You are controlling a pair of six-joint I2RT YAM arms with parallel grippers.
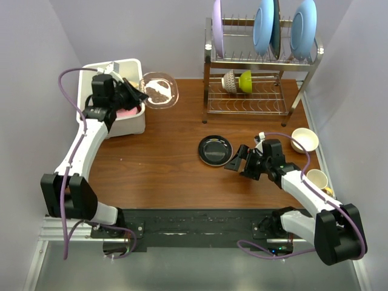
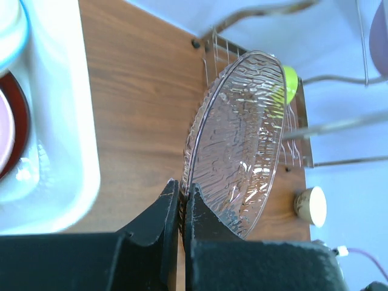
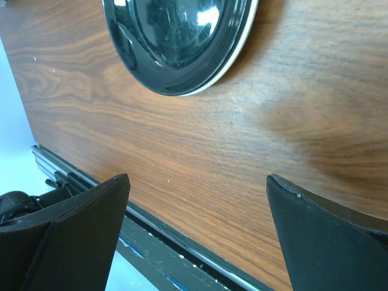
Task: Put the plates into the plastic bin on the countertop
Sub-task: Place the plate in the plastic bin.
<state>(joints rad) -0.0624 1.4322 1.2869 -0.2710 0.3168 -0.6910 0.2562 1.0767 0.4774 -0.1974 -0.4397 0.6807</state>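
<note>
1. Gripping the rim of a clear glass plate (image 2: 242, 133), the left fingers (image 2: 156, 221) are closed tight on its near edge, one on each face.
2. In the top view, this ribbed plate lies just beside the right rim of the white plastic bin (image 1: 128, 125), above the counter (image 1: 157, 163) and between the bin and the wire rack (image 1: 245, 100). It does not touch the counter.
3. The bin stands at the far left corner of the counter. The left wrist view shows a maroon-rimmed plate (image 2: 18, 115) lying inside it, with a pink plate (image 2: 5, 145) on top.
4. A dark plate (image 1: 215, 150) with a pale edge lies flat on the counter near the middle, well apart from the bin.
5. The right fingers (image 3: 79, 236) are spread wide and hold nothing. They hover low over bare wood just beside the near-right edge of the dark plate, not touching it.
6. The rack stands at the far right. Its upper tier carries a lilac plate (image 1: 217, 27) and light-blue plates (image 1: 264, 27) set on edge. Its lower tier holds a patterned bowl (image 1: 229, 80) and a lime-green cup (image 1: 245, 82).
7. A cream bowl (image 1: 304, 139) and a cream mug (image 1: 317, 179) rest along the counter's right edge.
</note>
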